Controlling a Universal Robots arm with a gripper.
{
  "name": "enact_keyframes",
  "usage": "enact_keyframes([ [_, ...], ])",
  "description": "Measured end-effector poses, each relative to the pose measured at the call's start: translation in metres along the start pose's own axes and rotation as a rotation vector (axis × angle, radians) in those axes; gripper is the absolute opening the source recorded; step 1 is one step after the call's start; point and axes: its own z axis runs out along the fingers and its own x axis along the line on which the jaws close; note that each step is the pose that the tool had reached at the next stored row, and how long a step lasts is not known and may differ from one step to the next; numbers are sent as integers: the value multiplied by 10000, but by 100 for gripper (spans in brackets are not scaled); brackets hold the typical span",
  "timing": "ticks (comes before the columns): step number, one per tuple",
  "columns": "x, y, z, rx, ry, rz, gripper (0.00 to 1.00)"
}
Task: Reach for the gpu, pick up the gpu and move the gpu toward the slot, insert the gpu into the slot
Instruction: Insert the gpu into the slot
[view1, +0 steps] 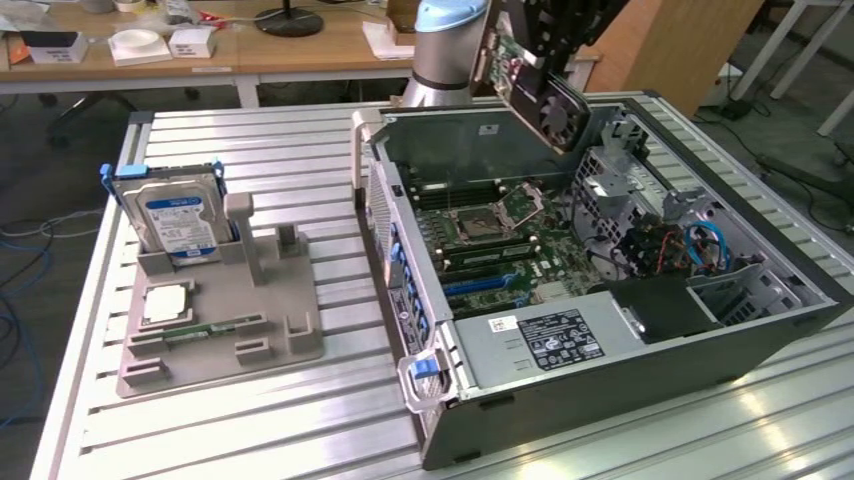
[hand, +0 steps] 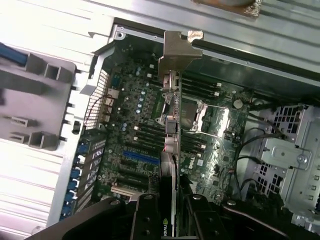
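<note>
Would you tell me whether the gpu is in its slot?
Out: the gripper holds the gpu above the open case, clear of the motherboard.

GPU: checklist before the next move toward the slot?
1. Grip: gripper shut on the gpu. ok
2. Clearance: gpu hangs tilted above the open case, clear of the motherboard. ok
3. Blue slot on the motherboard looks empty. ok
4. Cables lie by the drive cage, apart from the slot. ok
5. Card edge lined up with the slot: cannot tell
6. Seated in the slot: not ok, gpu is in the air.
</note>
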Motion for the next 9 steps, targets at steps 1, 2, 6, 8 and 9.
enact_keyframes([
  [1,0,0,6,1,9,-175,26],
  [2,0,0,12,2,19,-368,26],
  [6,0,-2,32,8,57,-1062,26],
  [8,0,-2,40,10,74,-1385,26],
  [9,0,-2,44,11,81,-1537,26],
])
